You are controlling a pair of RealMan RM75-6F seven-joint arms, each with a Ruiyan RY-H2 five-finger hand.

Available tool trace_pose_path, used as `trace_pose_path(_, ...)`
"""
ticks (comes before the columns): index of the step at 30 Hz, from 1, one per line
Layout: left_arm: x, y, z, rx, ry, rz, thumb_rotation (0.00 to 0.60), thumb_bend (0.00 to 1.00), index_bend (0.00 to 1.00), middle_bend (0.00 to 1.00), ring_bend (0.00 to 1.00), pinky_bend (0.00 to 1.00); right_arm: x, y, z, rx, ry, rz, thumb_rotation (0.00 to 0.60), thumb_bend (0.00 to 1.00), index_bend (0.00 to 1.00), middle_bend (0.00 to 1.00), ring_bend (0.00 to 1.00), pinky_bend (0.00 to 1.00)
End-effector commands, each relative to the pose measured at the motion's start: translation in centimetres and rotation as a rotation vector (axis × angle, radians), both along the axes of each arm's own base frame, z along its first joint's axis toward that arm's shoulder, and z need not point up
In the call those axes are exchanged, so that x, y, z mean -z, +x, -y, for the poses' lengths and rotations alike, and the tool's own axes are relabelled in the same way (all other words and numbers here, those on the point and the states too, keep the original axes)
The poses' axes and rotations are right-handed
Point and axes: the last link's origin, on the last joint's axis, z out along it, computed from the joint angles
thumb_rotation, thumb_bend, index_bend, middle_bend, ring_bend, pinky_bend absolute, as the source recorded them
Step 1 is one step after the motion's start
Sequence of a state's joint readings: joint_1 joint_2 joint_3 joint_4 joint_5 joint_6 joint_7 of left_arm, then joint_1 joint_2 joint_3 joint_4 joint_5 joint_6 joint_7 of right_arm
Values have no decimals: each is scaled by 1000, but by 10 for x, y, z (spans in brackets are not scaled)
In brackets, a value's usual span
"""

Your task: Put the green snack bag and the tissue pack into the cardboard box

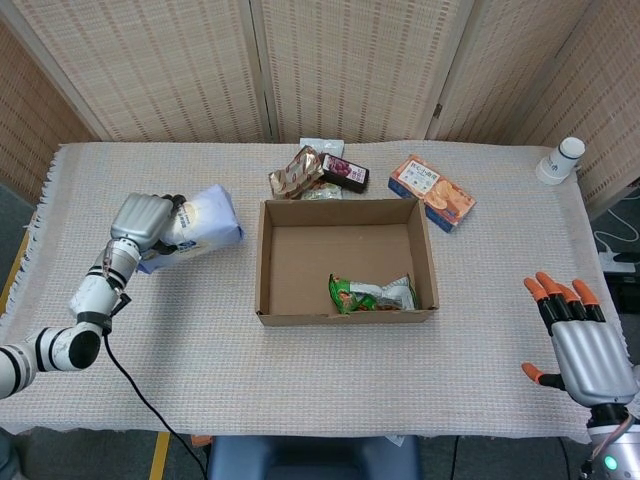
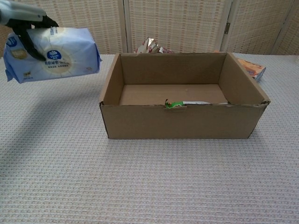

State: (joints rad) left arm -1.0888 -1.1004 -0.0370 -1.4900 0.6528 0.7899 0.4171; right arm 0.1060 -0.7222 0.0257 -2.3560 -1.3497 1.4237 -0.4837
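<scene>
Fingers [image 2: 25, 37] of my left hand [image 1: 140, 218] wrap the tissue pack [image 2: 51, 53], held above the counter [image 2: 149, 186] to clear the cardboard box [image 1: 345, 262] wall; right hand [image 1: 585, 345] idles spread, empty.

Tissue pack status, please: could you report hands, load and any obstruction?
Left hand holds tissue pack aloft, left of cardboard box. Right hand open, idle. Green snack bag in box. Near wall of box stands between; nothing else in path.
</scene>
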Motion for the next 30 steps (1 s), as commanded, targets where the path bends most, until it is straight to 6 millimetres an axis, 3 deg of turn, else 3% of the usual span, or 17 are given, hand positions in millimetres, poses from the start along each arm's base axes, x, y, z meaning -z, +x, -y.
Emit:
trace_pose_path(1, -32, 36, 0, 97, 50, -27, 600, 406, 785, 926, 818, 898, -1, 0, 0, 0, 1, 2, 600, 5, 48, 9, 0, 0)
trace_pose_path(5, -48, 78, 6, 177, 60, -17, 600, 407, 792, 933, 823, 903, -2, 1, 0, -7, -2, 9, 600, 4, 48, 9, 0, 0)
trace_pose_path(8, -44, 112, 13, 221, 34, 37, 600, 406, 793, 935, 827, 907, -4, 1, 0, -5, -6, 13, 600, 4, 48, 9, 0, 0)
trace_pose_path(12, -27, 155, 24, 294, -2, 87, 600, 406, 794, 939, 831, 912, -6, 1, 0, -5, -11, 16, 600, 4, 48, 9, 0, 0)
trace_pose_path(16, 6, 187, 34, 348, -40, 152, 600, 406, 794, 945, 837, 918, -9, 0, 0, -1, -18, 20, 600, 4, 48, 9, 0, 0)
trace_pose_path(23, 66, 219, 49, 423, -107, 147, 600, 406, 795, 944, 837, 919, -14, -3, -1, 17, -27, 22, 600, 4, 48, 9, 0, 0)
trace_pose_path(30, 108, 232, 54, 434, -126, 198, 600, 406, 795, 944, 837, 919, -19, -5, -3, 32, -46, 22, 600, 4, 48, 9, 0, 0)
